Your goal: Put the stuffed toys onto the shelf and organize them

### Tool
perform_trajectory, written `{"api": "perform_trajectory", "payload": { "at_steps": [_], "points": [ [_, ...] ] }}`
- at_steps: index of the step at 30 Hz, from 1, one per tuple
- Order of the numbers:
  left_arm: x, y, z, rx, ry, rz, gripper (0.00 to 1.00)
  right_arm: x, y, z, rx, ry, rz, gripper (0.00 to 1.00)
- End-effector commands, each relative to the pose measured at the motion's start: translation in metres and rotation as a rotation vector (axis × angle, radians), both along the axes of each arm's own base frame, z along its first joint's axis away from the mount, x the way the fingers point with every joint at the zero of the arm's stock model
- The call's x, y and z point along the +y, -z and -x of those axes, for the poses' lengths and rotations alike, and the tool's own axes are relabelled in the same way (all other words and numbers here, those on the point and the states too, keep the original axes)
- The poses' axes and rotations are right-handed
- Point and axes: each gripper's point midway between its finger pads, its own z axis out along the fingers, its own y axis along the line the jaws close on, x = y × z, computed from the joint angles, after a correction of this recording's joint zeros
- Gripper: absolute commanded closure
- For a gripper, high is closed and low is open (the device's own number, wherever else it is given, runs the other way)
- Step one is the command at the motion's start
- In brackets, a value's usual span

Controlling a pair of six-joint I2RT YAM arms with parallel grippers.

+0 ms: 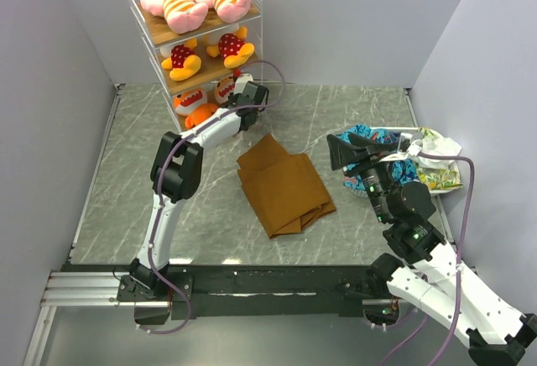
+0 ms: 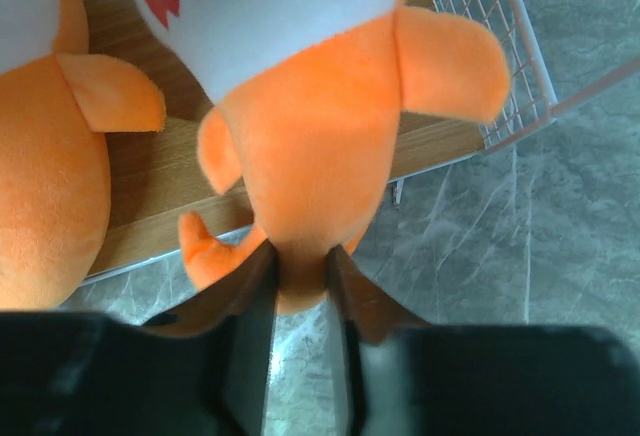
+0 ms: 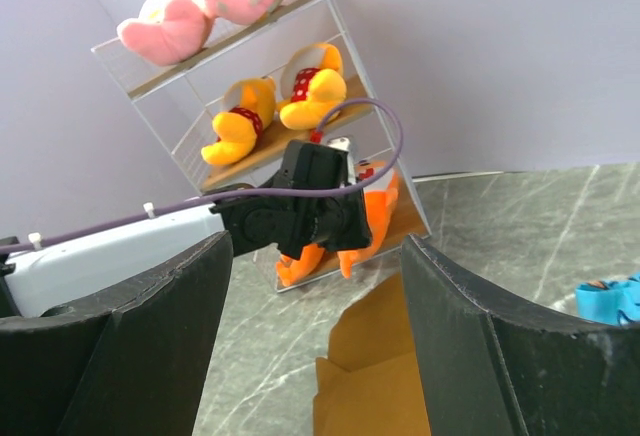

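Note:
The shelf stands at the back left. Two pink stuffed toys lie on its top board and two yellow ones in red dotted outfits on the middle board. On the bottom board one orange shark sits at the left. A second orange shark rests at the board's front edge, its tail between the fingers of my left gripper, which press on both sides of it. My right gripper hovers open and empty over the table's right side, facing the shelf.
A folded brown cloth lies mid-table. A pile of colourful fabric fills a white tray at the right, under my right arm. Grey walls close in the left, back and right.

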Motion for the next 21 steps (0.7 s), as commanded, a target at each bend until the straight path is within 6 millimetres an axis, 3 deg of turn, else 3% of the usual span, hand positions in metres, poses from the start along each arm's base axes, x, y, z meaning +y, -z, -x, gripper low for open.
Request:
{"api": "perform_trajectory", "payload": {
  "at_steps": [1, 7, 9, 10, 11, 13, 14, 15, 16, 17, 18, 19, 21],
  "points": [
    [0.006, -0.015, -0.016, -0.053, -0.014, 0.025, 0.64, -0.016, -0.013, 0.006, -0.028, 0.048, -0.026, 0.25],
    [0.002, -0.021, -0.008, -0.027, 0.010, 0.046, 0.56, -0.020, -0.020, 0.014, -0.046, 0.034, -0.050, 0.25],
    [-0.002, -0.040, -0.004, -0.052, 0.030, 0.074, 0.53, -0.019, -0.019, 0.012, -0.029, 0.036, -0.041, 0.25],
    [-0.002, -0.038, 0.002, -0.041, 0.048, 0.076, 0.52, -0.017, -0.018, 0.012, -0.019, 0.031, -0.037, 0.25],
    [-0.008, -0.058, 0.005, -0.074, 0.075, 0.113, 0.52, -0.017, -0.019, 0.011, -0.006, 0.032, -0.031, 0.25],
    [-0.013, -0.064, 0.015, -0.070, 0.116, 0.132, 0.49, -0.014, -0.013, 0.007, 0.023, 0.031, -0.018, 0.24],
    [-0.018, -0.087, 0.020, -0.101, 0.156, 0.173, 0.48, -0.013, -0.011, 0.007, 0.040, 0.030, -0.006, 0.24],
    [-0.023, -0.094, 0.025, -0.107, 0.186, 0.189, 0.46, -0.011, -0.006, 0.004, 0.063, 0.031, -0.005, 0.24],
    [-0.024, -0.094, 0.033, -0.097, 0.212, 0.192, 0.46, -0.011, -0.005, 0.003, 0.074, 0.035, -0.006, 0.24],
    [-0.029, -0.116, 0.041, -0.124, 0.245, 0.222, 0.45, -0.011, -0.001, 0.002, 0.095, 0.036, -0.003, 0.24],
    [-0.037, -0.114, 0.053, -0.104, 0.304, 0.252, 0.45, -0.009, 0.002, 0.001, 0.111, 0.034, -0.004, 0.24],
    [-0.041, -0.139, 0.064, -0.140, 0.346, 0.285, 0.45, -0.009, 0.003, 0.000, 0.121, 0.034, -0.006, 0.24],
    [-0.056, -0.141, 0.089, -0.132, 0.460, 0.349, 0.44, -0.008, 0.004, 0.000, 0.135, 0.033, -0.011, 0.24]
  ]
}}
